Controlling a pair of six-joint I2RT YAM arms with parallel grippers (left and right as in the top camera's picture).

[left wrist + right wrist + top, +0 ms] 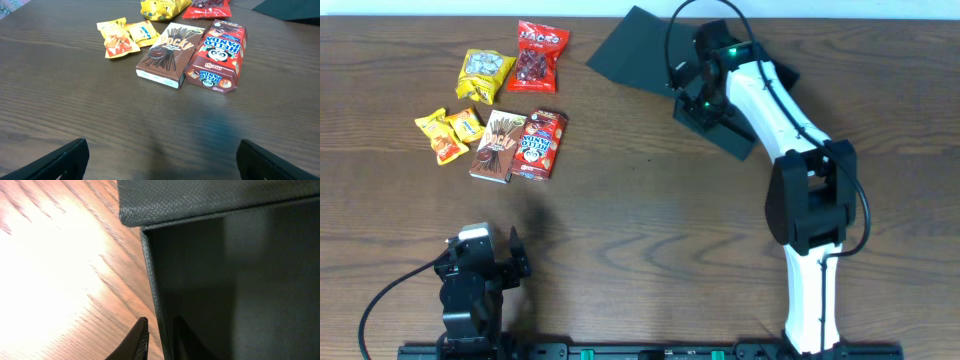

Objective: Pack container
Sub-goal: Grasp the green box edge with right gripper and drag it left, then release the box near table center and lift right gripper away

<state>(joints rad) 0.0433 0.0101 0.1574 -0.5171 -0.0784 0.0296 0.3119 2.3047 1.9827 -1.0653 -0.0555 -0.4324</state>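
The matte dark teal-black rectangular cardboard container [725,132] sits far right on the worktop [650,230], its lid flap [632,50] open toward the far left. The right end effector [161,331] is closing on its thin side wall, one finger inside and one outside. The left end effector [162,160], fingers spread wide, hovers well apart at near left.

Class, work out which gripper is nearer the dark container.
Right. The right gripper is closing on the container's wall; the left gripper sits far across the table, by the near edge.

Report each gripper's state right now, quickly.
Left gripper: open, holding nothing.
Right gripper: closing on the container wall, one finger inside, one outside.
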